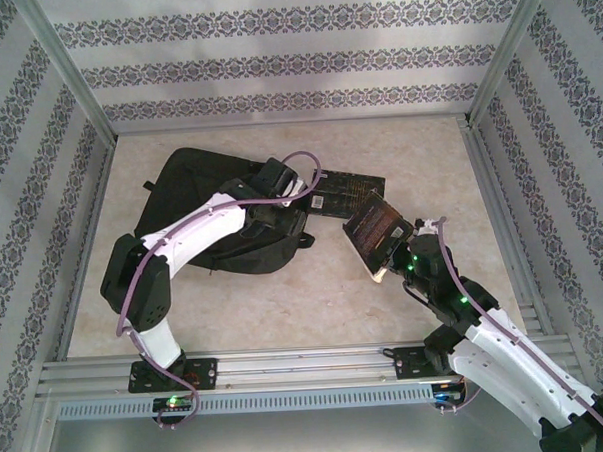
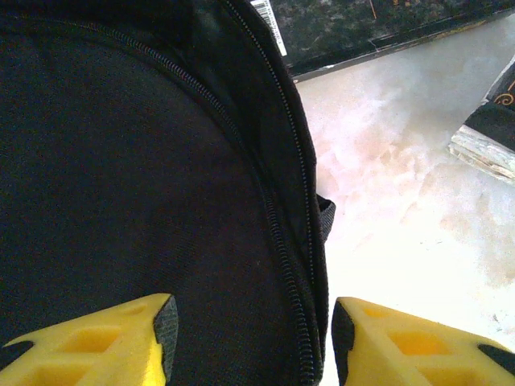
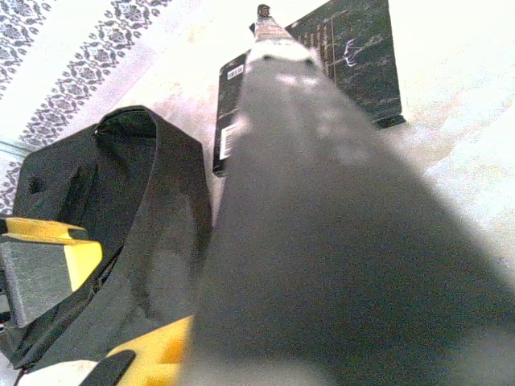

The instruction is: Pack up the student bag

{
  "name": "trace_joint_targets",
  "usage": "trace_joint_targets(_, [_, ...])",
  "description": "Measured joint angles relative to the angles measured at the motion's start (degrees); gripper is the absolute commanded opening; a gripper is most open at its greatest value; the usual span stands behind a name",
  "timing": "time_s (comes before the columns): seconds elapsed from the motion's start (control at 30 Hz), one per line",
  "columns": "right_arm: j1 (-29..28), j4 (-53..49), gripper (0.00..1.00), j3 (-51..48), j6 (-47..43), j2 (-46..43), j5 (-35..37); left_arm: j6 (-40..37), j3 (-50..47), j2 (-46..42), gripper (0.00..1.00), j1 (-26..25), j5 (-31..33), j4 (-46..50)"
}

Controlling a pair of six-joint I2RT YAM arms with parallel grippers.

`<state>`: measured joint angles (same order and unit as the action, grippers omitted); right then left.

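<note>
I see the bag lying far left on the counter, left end effector half open astride its zip edge, right end effector clamped on a tilted book

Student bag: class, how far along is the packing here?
Done: nothing visibly packed. In hand: the right hand grips a dark book tilted beside the student bag; the left hand sits open over its zip. Left: that book and a second book flat on the table.
</note>
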<state>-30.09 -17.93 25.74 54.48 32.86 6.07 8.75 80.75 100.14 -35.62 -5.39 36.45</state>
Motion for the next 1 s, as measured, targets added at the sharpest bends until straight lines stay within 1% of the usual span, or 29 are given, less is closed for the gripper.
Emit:
trace_joint_targets(0.3, [0.37, 0.61, 0.00, 0.00, 0.52, 0.48, -0.66, 0.48, -0.61, 0.55, 0.54, 0.48, -0.20, -0.07])
trace_joint_targets(0.47, [0.37, 0.61, 0.00, 0.00, 0.66, 1.09, -0.94, 0.76, -1.55, 2.08, 0.56, 0.48, -1.81, -0.61])
trace_joint_targets(0.57, [0.37, 0.63, 0.00, 0.00, 0.66, 1.44, -1.07, 0.94, -2.12, 2.67, 0.54, 0.48, -2.51, -1.31])
trace_joint_targets(0.63, [0.37, 0.66, 0.00, 0.00, 0.66, 1.62, -1.09, 0.94, -2.19, 3.08, 0.47, 0.48, -2.60, -1.36])
trace_joint_targets(0.67, [0.37, 0.76, 0.00, 0.00, 0.66, 1.77, -1.11, 0.92, -2.19, 3.32, 0.41, 0.48, -2.71, -1.36])
trace_joint_targets(0.8, [0.37, 0.98, 0.00, 0.00, 0.66, 1.99, -1.25, 0.31, -2.19, 4.20, 0.10, 0.48, -2.21, -1.29])
trace_joint_targets(0.83, [0.37, 1.01, 0.00, 0.00, 0.63, 1.99, -1.27, 0.02, -2.19, 4.22, 0.04, 0.48, -1.88, -1.29])
trace_joint_targets(0.87, [0.48, 1.01, 0.00, 0.00, 0.63, 2.01, -1.27, -0.15, -2.19, 4.20, 0.00, 0.48, -1.36, -1.16])
trace_joint_targets(1.0, [0.74, 1.03, 0.00, 0.00, 0.61, 2.08, -1.27, -0.92, -2.19, 3.48, 0.00, 0.48, 0.92, -0.61])
